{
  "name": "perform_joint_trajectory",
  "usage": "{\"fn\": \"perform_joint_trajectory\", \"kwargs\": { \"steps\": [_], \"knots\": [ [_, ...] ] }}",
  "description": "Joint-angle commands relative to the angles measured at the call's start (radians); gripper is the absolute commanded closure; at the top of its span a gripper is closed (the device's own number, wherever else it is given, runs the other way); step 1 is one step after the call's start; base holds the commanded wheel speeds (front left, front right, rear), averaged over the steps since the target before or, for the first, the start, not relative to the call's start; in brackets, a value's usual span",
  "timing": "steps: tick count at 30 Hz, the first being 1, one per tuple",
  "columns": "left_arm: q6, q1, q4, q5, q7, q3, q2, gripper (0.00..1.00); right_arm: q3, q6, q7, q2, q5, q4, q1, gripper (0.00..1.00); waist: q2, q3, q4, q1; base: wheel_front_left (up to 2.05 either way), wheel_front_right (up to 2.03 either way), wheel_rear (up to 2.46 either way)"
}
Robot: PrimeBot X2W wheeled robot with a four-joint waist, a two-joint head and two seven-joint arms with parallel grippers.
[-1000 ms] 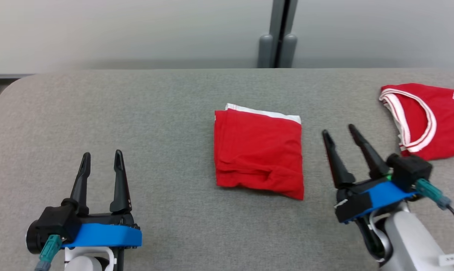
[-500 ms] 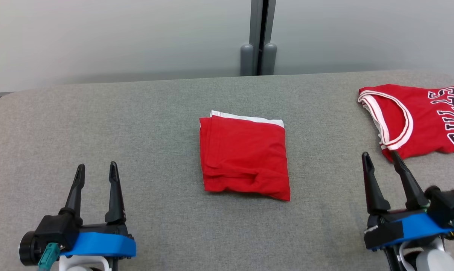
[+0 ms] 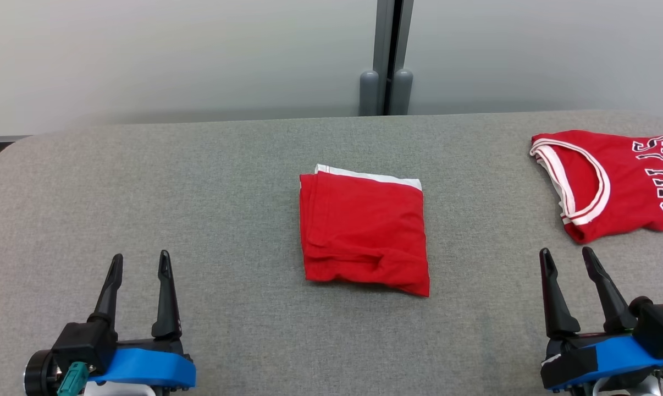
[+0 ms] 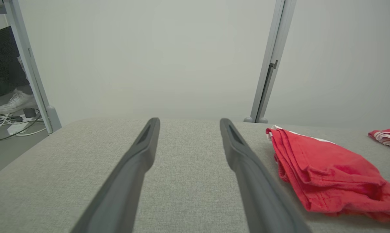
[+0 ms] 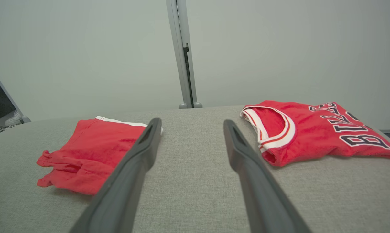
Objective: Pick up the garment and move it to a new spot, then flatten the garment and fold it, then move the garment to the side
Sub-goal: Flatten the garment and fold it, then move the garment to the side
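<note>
Folded garment (image 3: 364, 231) lies on grey tabletop (image 3: 199, 181) before pale wall (image 3: 172, 55).

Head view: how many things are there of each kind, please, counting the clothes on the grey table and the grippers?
Folded red garment: 1
Red jersey with lettering: 1
Open grippers: 2, the left gripper and the right gripper
Total: 4

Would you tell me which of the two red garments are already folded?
Both the plain red garment in the middle and the lettered jersey on the right.
</note>
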Motion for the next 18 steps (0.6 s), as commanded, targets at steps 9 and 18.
{"fn": "perform_joint_trajectory", "kwargs": {
  "steps": [9, 18],
  "knots": [
    [0.011, -0.003, -0.015, -0.008, 0.007, -0.008, 0.011, 0.00, -0.019, 0.001, 0.010, 0.002, 0.009, 0.007, -0.028, 0.00, 0.0000, 0.011, 0.007, 0.0000, 0.00, 0.00, 0.00],
    [0.012, -0.040, -0.015, -0.008, 0.001, -0.028, 0.005, 0.00, 0.039, 0.001, 0.056, 0.002, -0.021, 0.053, -0.215, 0.00, 0.0000, 0.042, 0.047, 0.0000, 0.00, 0.00, 0.00]
  ]
}}
